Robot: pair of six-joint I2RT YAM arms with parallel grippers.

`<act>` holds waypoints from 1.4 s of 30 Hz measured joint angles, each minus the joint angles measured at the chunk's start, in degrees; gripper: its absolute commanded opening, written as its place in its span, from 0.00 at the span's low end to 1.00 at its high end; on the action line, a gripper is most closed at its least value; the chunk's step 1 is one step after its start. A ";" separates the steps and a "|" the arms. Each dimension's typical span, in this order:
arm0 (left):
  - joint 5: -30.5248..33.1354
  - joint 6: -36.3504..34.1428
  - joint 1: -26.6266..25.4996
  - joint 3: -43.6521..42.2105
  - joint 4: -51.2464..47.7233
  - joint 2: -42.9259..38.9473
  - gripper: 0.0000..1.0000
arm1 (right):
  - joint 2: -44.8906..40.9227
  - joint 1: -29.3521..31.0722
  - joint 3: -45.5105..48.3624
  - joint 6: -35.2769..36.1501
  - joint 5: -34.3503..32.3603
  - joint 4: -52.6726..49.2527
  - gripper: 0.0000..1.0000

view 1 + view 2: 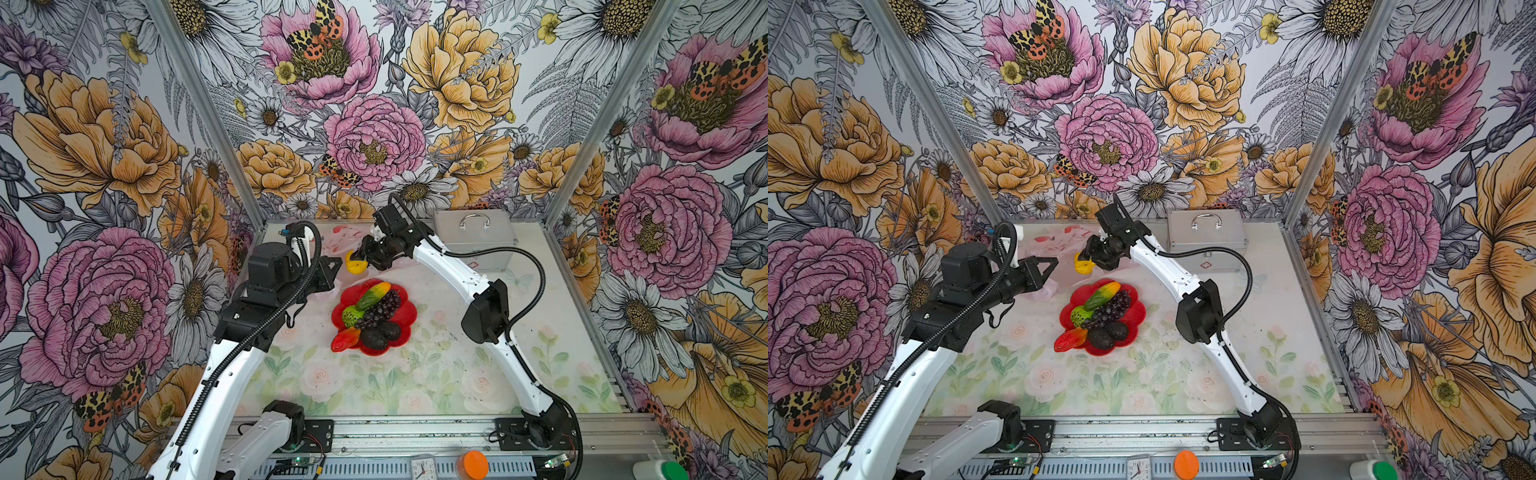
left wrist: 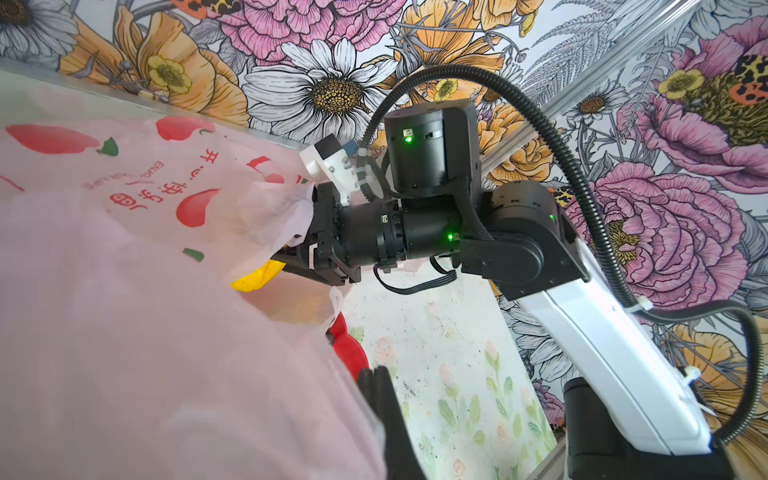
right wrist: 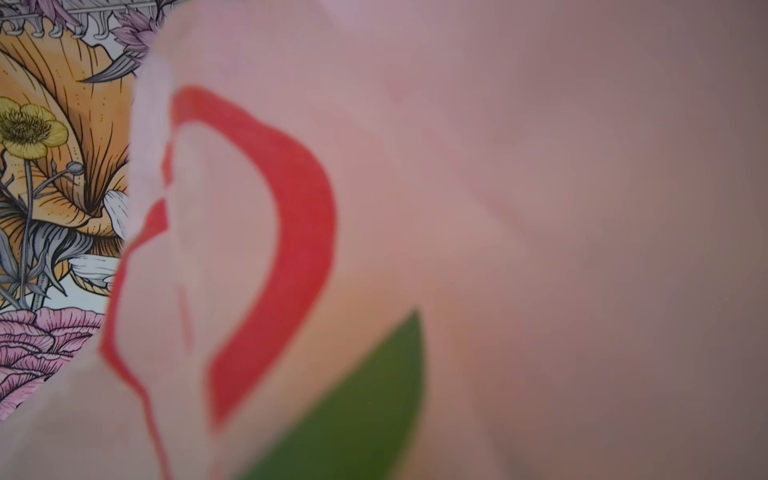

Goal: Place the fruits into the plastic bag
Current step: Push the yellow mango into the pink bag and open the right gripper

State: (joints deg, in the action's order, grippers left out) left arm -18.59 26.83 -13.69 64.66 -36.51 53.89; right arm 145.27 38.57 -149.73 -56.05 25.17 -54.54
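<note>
left claw pinching plastic bag, right claw pinching yellow fruit (at bag mouth)

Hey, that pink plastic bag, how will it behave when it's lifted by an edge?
Probably floppy: the plastic bag hangs in crinkled folds. Likely very light, since it is thin enough to see through. Its mouth may sag shut around the yellow fruit.

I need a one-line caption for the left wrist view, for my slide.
Right hand holds a yellow toy fruit at the edge of the pale-pink plastic bag, near the red plate.
</note>
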 measured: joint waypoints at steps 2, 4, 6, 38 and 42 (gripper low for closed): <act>-0.17 0.79 0.00 -0.66 0.04 0.66 0.00 | 0.90 -0.44 -0.07 -1.14 -0.15 1.07 0.42; -0.42 1.33 0.00 -0.96 0.09 1.36 0.00 | 1.64 -0.85 -0.09 -2.12 -0.17 1.75 0.46; -0.59 1.46 0.00 -1.18 0.15 1.75 0.00 | 2.10 -1.18 -0.09 -3.02 -0.13 2.34 0.49; -2.01 3.34 0.70 -1.29 1.66 3.89 0.00 | 2.21 -3.04 -0.11 -5.11 4.35 11.56 0.99; -2.10 3.48 0.81 -1.29 1.68 3.89 0.00 | 2.21 -3.04 -0.11 -5.22 4.92 12.00 1.00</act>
State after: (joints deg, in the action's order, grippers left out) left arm -20.69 30.30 -12.88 63.37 -34.83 57.78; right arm 147.48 35.53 -149.84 -61.28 30.09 -42.54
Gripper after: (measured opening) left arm 0.050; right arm 0.992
